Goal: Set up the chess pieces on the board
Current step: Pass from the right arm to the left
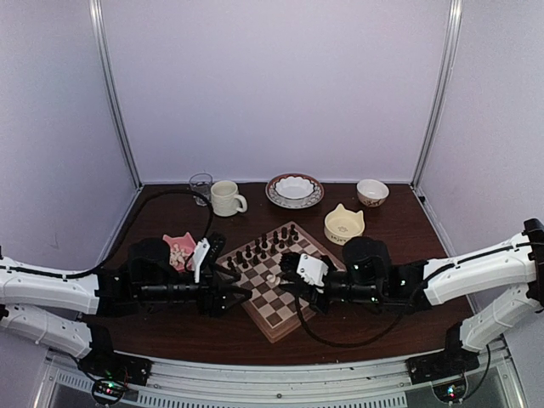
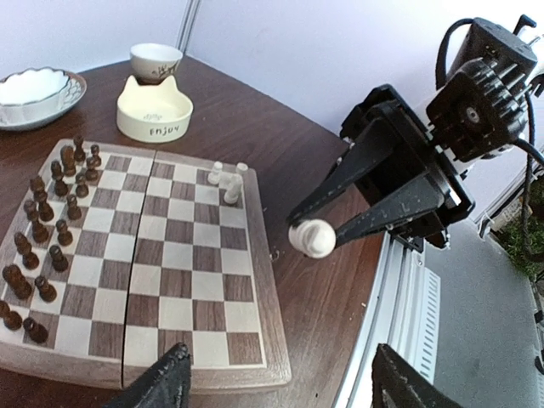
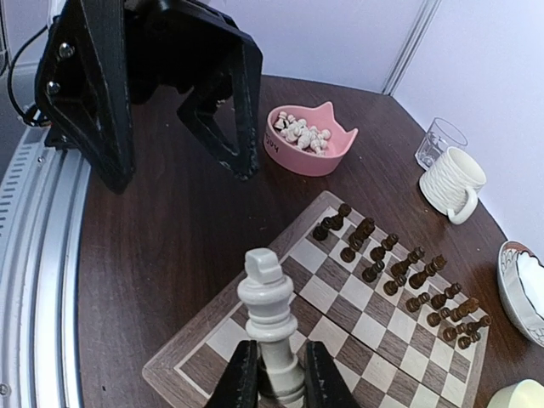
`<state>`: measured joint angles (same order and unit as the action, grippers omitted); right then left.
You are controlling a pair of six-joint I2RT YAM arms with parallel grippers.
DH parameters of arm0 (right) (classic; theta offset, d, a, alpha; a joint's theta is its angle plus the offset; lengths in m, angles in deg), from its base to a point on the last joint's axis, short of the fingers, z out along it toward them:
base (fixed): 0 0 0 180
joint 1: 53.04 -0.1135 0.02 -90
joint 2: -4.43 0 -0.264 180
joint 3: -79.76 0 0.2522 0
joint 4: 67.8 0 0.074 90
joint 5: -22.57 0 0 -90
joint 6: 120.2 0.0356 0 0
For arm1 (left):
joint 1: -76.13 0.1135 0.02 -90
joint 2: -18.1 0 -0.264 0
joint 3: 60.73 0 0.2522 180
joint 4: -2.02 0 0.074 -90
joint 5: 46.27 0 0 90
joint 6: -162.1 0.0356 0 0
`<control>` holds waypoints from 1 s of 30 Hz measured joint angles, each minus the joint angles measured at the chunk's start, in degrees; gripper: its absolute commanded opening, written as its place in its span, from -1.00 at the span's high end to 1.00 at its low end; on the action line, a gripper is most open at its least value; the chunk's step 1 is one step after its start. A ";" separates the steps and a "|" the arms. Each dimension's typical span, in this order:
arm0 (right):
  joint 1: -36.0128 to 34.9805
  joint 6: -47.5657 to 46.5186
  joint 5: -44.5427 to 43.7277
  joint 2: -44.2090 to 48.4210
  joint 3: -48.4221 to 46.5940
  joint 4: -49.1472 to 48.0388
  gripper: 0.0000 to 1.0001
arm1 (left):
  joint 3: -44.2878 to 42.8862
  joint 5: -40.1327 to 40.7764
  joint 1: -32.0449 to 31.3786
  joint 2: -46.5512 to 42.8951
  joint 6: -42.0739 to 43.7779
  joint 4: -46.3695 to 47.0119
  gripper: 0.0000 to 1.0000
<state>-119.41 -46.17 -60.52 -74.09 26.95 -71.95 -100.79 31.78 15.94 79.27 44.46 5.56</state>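
Observation:
The board lies in the middle of the table, with dark pieces lined along its far side. My right gripper is shut on the base of a cream-white king and holds it sideways over the board's near corner. It also shows in the left wrist view. A few white pieces stand on the board's right edge. More white pieces fill a pink cat-shaped bowl. My left gripper is open and empty, just off the board's corner.
A cream cat-shaped bowl, a small bowl, a plate with a white bowl, a white mug and a glass stand behind the board. The metal table rail runs along the near edge.

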 measured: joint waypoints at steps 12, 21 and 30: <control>0.68 6.34 5.57 0.68 0.42 -4.57 1.00 | -3.50 -1.27 -0.79 8.39 3.78 12.85 -0.17; 0.98 7.96 6.62 1.09 0.46 -5.55 1.00 | -6.45 -2.95 -0.79 12.31 3.80 14.08 0.12; 1.42 9.35 7.37 1.01 0.55 -6.36 1.00 | -7.43 -3.80 -1.01 13.20 3.72 14.29 0.69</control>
<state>-117.99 -36.81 -53.15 -73.08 27.50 -78.31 -108.23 27.98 14.94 92.47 48.18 19.85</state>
